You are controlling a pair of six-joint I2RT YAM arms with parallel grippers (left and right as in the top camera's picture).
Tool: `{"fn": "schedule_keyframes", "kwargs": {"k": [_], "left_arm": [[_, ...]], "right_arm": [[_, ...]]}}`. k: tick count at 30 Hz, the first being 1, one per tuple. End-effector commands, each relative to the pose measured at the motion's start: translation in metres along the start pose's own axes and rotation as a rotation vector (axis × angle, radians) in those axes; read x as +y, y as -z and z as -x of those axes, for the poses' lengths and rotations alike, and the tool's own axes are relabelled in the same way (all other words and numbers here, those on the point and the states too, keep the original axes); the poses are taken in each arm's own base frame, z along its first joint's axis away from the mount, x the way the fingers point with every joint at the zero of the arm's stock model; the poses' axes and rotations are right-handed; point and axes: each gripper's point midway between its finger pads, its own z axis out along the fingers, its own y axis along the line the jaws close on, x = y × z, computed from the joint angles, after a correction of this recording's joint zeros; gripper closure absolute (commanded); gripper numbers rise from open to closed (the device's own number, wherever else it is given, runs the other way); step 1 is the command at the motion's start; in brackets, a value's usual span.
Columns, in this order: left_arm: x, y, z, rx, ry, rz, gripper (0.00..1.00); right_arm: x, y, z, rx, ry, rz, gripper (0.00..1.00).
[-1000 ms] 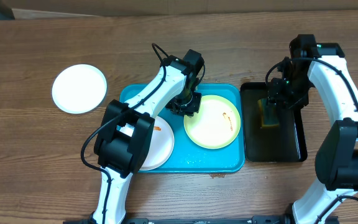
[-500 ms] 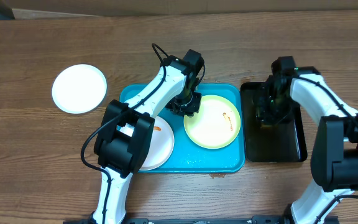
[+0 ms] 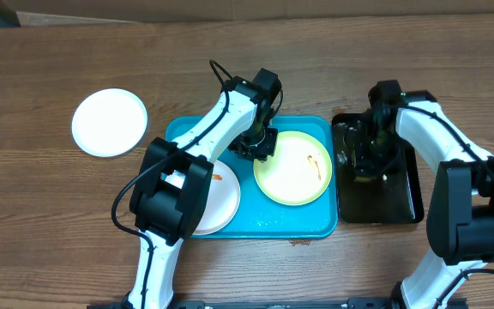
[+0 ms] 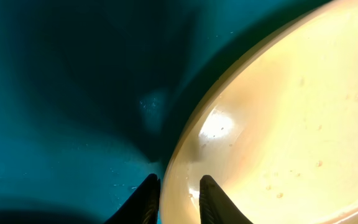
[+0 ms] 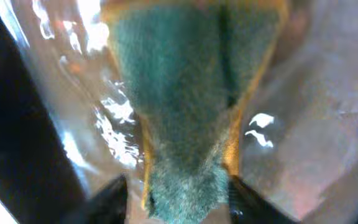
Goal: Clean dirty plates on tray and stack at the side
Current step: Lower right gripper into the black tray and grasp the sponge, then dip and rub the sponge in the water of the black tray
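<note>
Overhead: turquoise tray sits mid-bench. The yellow-green plate lies in its right half, with orange-red smears near the plate's right edge. A white plate lies in the tray's lower-left part, half hidden under the left arm, with a small orange mark near its top. The other white plate lies off the tray, well to the tray's left, on bare bench. A black tray stands just beside the turquoise tray's right side.

The left hand is down at the yellow-green plate's upper-left rim. The right hand is low inside the black tray and covers what lies under it from above.

The left wrist view gives the hand's position: left hand fingers stand part open astride the rim of the yellow-green plate, one finger over the plate, one over the tray floor.

The right wrist view alone shows the sponge: green face, yellow sides, on a wet, glossy floor. The right hand fingers stand either side of it; I cannot tell whether they press it.

The bench is brown wood grain. A tan strip runs beyond its far edge.
</note>
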Motion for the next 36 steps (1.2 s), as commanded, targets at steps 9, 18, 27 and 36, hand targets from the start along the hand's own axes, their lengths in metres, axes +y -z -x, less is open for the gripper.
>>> {"fn": "schedule_keyframes", "kwargs": {"k": [9,18,27,36], "left_arm": [[0.001,-0.005,-0.004,0.017,0.003,0.013,0.76],[0.001,-0.005,-0.004,0.017,0.003,0.013,0.76],[0.001,-0.005,-0.004,0.017,0.003,0.013,0.75],[0.001,-0.005,-0.004,0.016,0.003,0.013,0.76]], "right_arm": [[0.002,0.014,0.031,-0.146,0.012,-0.007,0.23],[0.002,-0.003,0.045,-0.227,0.014,0.004,0.82],[0.003,0.015,0.040,-0.182,0.011,0.001,0.44],[0.002,0.009,0.029,-0.141,0.008,-0.003,0.54]]}}
